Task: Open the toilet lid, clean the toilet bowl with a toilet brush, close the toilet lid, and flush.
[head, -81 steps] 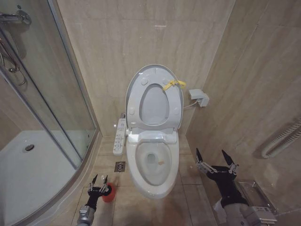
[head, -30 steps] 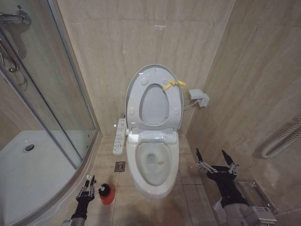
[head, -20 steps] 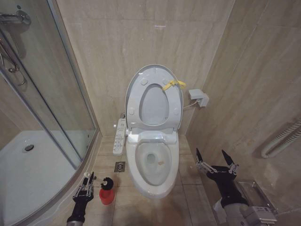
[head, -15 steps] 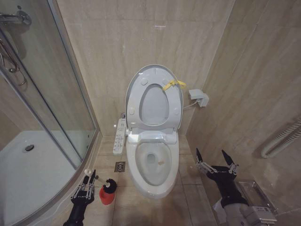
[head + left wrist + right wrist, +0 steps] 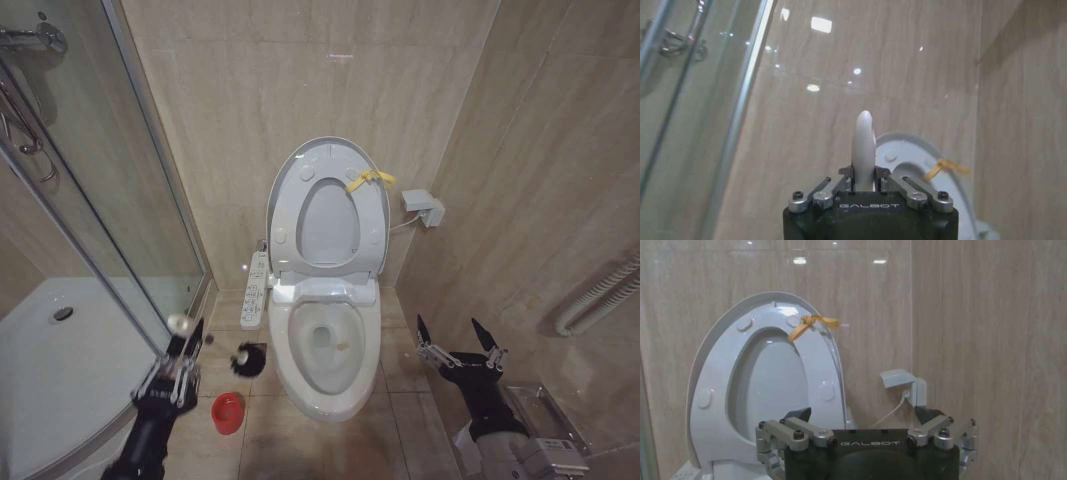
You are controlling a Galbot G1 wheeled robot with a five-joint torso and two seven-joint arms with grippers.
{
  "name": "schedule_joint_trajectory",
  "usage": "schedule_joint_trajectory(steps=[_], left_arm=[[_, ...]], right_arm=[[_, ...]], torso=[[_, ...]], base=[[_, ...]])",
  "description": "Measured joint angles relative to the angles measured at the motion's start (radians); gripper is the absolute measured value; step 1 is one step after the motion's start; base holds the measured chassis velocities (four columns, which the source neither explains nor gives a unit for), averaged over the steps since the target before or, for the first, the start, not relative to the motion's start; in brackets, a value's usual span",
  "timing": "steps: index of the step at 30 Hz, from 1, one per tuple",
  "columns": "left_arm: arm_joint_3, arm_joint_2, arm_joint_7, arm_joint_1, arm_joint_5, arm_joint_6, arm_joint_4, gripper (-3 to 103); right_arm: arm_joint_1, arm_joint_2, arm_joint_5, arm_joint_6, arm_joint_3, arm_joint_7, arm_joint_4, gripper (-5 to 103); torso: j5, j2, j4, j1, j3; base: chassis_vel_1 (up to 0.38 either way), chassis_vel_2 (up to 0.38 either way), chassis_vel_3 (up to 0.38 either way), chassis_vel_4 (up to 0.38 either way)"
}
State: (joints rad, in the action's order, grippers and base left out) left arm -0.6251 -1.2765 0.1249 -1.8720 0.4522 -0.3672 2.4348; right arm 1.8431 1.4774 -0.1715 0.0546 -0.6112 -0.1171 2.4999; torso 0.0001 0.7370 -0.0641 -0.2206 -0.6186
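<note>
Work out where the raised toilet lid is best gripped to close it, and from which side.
Grip the yellow strap loop at the top edge of the toilet lid, coming from the front and slightly from the right. The lid stands upright against the wall, its broad glossy face probably offers no hold, and the loop sticks out on the side of the open right tool.

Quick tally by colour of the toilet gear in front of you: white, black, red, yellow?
White: 4 - lid, bowl, brush handle, button panel
Black: 1 - brush head
Red: 1 - holder
Yellow: 1 - strap
Total: 7
</note>
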Motion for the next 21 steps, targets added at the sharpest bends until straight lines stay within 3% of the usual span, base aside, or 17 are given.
schedule_joint_trajectory(steps=[4,6,10,16,21], left_arm=[[-0.012,0.059,0.068,0.1,0.127,0.029,-0.057,19],[-0.013,0.073,0.077,0.118,0.148,0.034,-0.075,19],[-0.016,0.173,0.154,0.235,0.235,0.053,-0.189,19],[0.008,0.289,0.248,0.364,0.29,0.058,-0.313,19],[0.036,0.348,0.288,0.437,0.338,0.057,-0.377,19]], right_arm=[[0.0,0.0,0.0,0.0,0.0,0.0,0.0,100],[0.0,0.0,0.0,0.0,0.0,0.0,0.0,100],[0.0,0.0,0.0,0.0,0.0,0.0,0.0,100],[0.0,0.0,0.0,0.0,0.0,0.0,0.0,100],[0.0,0.0,0.0,0.0,0.0,0.0,0.0,100]], torso=[[-0.0004,0.0,0.0001,0.0,0.0],[-0.0003,0.0,0.0,0.0,0.0],[-0.0005,0.0,0.0002,0.0,0.0],[-0.0005,0.0,0.0,0.0,0.0],[-0.0003,0.0,0.0002,0.0,0.0]], base=[[0.0,0.0,0.0,0.0],[0.0,0.0,0.0,0.0],[0.0,0.0,0.0,0.0],[0.0,0.0,0.0,0.0],[0.0,0.0,0.0,0.0]])
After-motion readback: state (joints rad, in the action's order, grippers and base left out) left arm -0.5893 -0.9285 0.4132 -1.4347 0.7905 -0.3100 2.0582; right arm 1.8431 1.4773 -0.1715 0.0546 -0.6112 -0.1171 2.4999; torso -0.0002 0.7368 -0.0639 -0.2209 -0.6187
